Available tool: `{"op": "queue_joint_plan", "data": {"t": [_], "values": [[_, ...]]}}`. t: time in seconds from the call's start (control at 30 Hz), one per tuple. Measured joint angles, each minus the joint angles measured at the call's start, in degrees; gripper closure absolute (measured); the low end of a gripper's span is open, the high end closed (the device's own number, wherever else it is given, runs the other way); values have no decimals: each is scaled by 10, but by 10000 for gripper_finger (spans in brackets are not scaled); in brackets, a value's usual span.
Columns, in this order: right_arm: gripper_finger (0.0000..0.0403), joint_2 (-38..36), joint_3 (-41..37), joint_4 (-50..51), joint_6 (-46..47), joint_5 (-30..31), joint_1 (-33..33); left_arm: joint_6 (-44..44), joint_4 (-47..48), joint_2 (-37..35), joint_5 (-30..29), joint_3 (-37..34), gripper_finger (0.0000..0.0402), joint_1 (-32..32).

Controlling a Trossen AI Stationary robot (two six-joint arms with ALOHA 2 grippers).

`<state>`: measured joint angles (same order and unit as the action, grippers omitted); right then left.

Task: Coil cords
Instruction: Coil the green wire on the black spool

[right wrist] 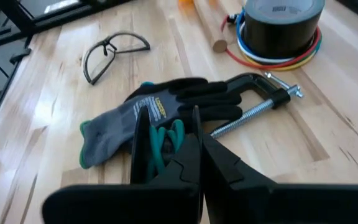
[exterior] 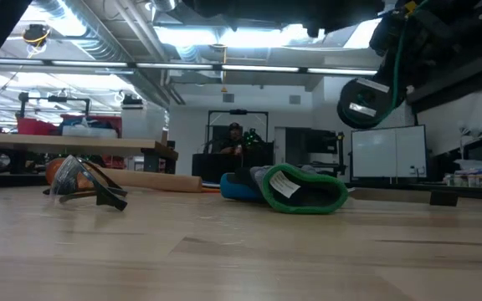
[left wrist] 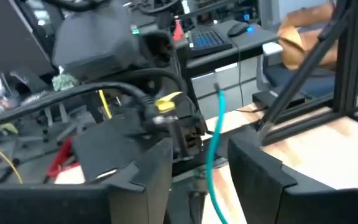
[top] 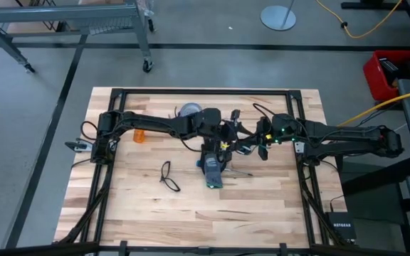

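Observation:
A small black disc [right wrist: 143, 146] wound with teal cord [right wrist: 161, 144] is at my right gripper [right wrist: 202, 149], which is shut above the table's middle [top: 253, 142]. In the low view the disc [exterior: 361, 102] hangs well above the table, and the teal cord [exterior: 400, 50] runs up from it. My left gripper [left wrist: 201, 180] is open and faces the right one [top: 228, 140]. The teal cord [left wrist: 213, 155] runs down between its fingers; I cannot tell whether they touch it. No loose dark loop of cord shows. My right gripper pinches the disc's near flange [right wrist: 194, 134] between its two fingers. The fingers slant down from the table's right side. The disc is lifted clear of the table and stands on edge [exterior: 361, 102].
Below the grippers lie a grey-black work glove [right wrist: 160, 112] with a green cuff [exterior: 299, 188] and a black C-clamp [right wrist: 253, 102]. Safety glasses [top: 168, 176] lie to the left. A tape roll [right wrist: 281, 25] on coloured rings and a wooden dowel [right wrist: 207, 25] lie farther back.

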<state>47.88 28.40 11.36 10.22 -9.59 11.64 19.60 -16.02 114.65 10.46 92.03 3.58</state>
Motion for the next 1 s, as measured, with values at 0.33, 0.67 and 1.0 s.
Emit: {"op": "queue_joint_plan", "data": {"t": [0.33, 0.67, 1.0], "values": [[402, 0, 0, -55, 3, 5, 0, 7, -7, 0, -2, 0, 281, -18], [402, 5, 1, -92, 19, 11, 0, 4, -31, 0, -3, 0, 294, -18], [402, 85, 1, -168, 20, -20, -1, 1, -29, 0, -3, 0, 294, -17]]}}
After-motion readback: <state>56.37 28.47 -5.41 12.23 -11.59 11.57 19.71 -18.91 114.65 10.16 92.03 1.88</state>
